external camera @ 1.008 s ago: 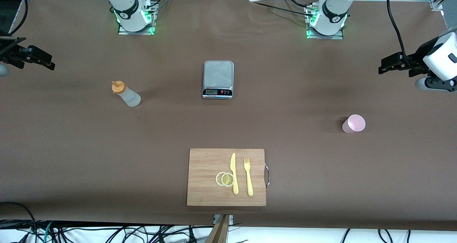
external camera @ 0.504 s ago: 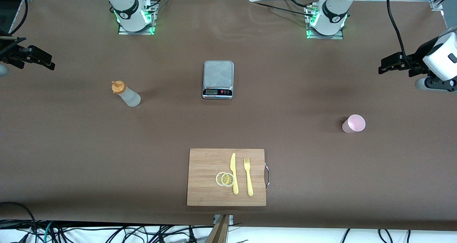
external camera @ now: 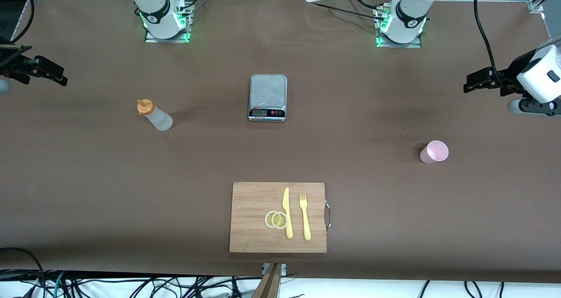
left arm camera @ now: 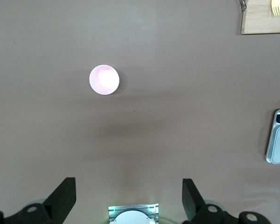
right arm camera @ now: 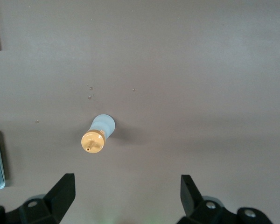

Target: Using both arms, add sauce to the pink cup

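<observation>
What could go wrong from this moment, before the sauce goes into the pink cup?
1. The sauce bottle is narrow and stands upright; a touch from the open right end effector off its centre may tip it.
2. The pink cup looks light and stands far from the bottle, toward the left arm's end; the open left end effector may push it away.
3. The scale stands between them, so a low carry may hit it.

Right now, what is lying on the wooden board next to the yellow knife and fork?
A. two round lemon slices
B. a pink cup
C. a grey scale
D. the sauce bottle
A: two lemon slices lie on the wooden board, touching the knife, with the fork beside it; the pink cup, sauce bottle and scale stand on the bare table.
</observation>
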